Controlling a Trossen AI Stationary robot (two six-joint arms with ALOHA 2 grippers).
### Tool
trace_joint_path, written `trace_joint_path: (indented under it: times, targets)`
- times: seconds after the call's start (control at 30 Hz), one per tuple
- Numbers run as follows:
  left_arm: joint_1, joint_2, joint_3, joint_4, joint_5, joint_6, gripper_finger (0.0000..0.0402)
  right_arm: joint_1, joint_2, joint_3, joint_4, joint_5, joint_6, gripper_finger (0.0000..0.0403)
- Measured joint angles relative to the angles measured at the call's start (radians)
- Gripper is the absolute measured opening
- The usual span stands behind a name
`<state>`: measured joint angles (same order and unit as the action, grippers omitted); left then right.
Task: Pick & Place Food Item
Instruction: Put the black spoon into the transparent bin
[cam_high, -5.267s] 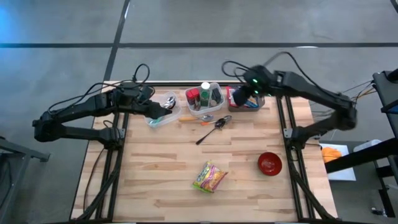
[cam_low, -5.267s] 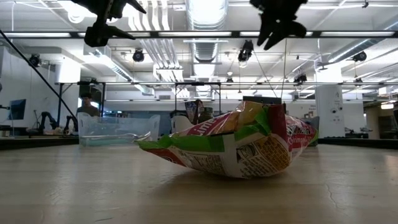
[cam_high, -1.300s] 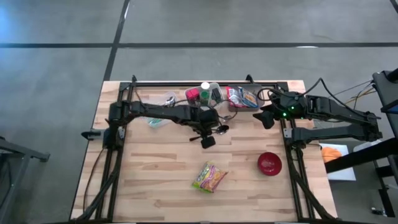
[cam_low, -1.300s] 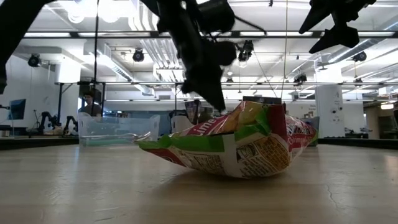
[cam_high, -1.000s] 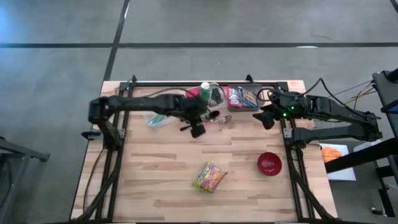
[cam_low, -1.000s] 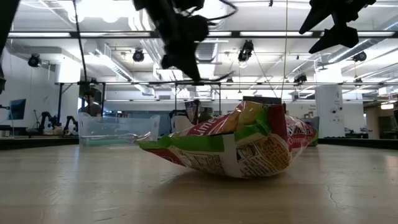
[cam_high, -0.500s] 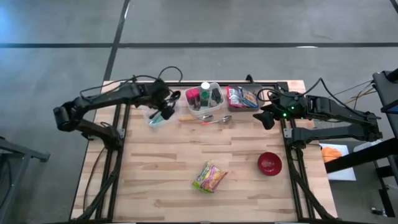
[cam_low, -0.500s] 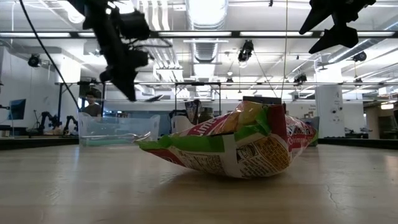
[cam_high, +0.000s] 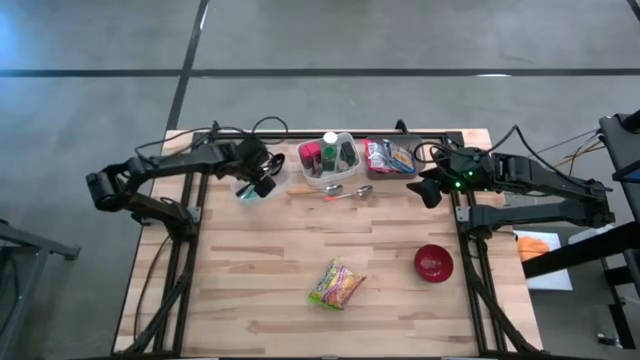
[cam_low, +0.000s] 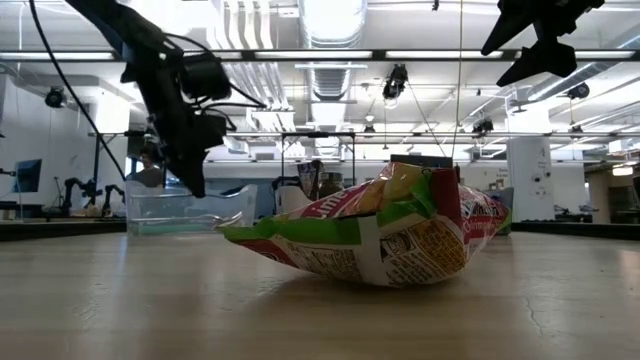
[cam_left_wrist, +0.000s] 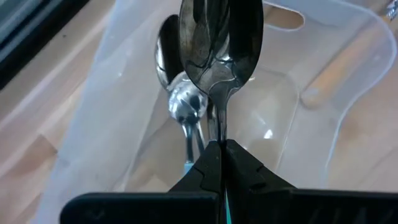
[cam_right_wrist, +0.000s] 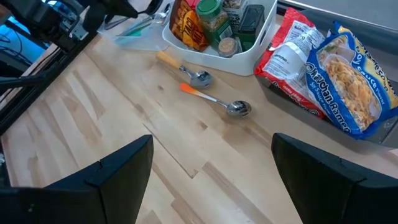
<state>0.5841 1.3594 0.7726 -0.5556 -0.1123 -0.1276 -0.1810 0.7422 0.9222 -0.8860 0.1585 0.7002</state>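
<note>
A colourful snack packet (cam_high: 337, 284) lies flat on the wooden table near its front edge, and fills the low view (cam_low: 380, 240). At the far left my left gripper (cam_high: 262, 184) hangs over a clear plastic bin (cam_high: 250, 190), shut on a dark spoon (cam_left_wrist: 221, 37). A second spoon (cam_left_wrist: 180, 106) lies inside that bin. My right gripper (cam_right_wrist: 211, 174) stands open above the table's far right side (cam_high: 430, 190), with nothing between its fingers. My left gripper pinches the dark spoon's handle (cam_left_wrist: 216, 134) between its two shut fingers (cam_left_wrist: 245, 171), which slant down from above and lie along the handle. The spoon sticks out past the fingertips, bowl end (cam_left_wrist: 221, 37) forward over the inside of the clear bin.
A white bin of jars (cam_high: 328, 160) and a tray of food packets (cam_high: 390, 157) stand along the far edge. Two spoons (cam_high: 345, 192) lie on the table before them. A red bowl (cam_high: 433, 263) sits at the right. Bare wood surrounds the snack packet.
My left gripper, shut on the dark spoon, has gone from the table's far middle toward the left edge and has come down over the clear bin. Over the last half second it has barely shifted. My right gripper has moved toward the right edge and opened wider.
</note>
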Motion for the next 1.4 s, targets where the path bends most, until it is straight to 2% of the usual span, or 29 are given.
trace_joint_path:
  times: [0.43, 0.87, 1.13, 1.4]
  targets:
    - [0.023, 0.000, -0.091, 0.121, 0.016, -0.056, 0.0000, 0.000, 0.015, 0.000, 0.000, -0.002, 0.041, 0.0322]
    - [0.022, 0.000, -0.134, 0.124, 0.018, -0.092, 0.0000, 0.000, 0.092, 0.000, 0.003, -0.011, 0.042, 0.0322]
    - [0.022, -0.001, -0.143, 0.130, 0.017, -0.111, 0.0000, 0.007, 0.076, -0.001, 0.084, -0.011, 0.010, 0.0322]
    - [0.022, -0.001, -0.143, 0.132, 0.016, -0.170, 0.0010, 0.007, 0.071, -0.001, 0.083, -0.027, 0.010, 0.0322]
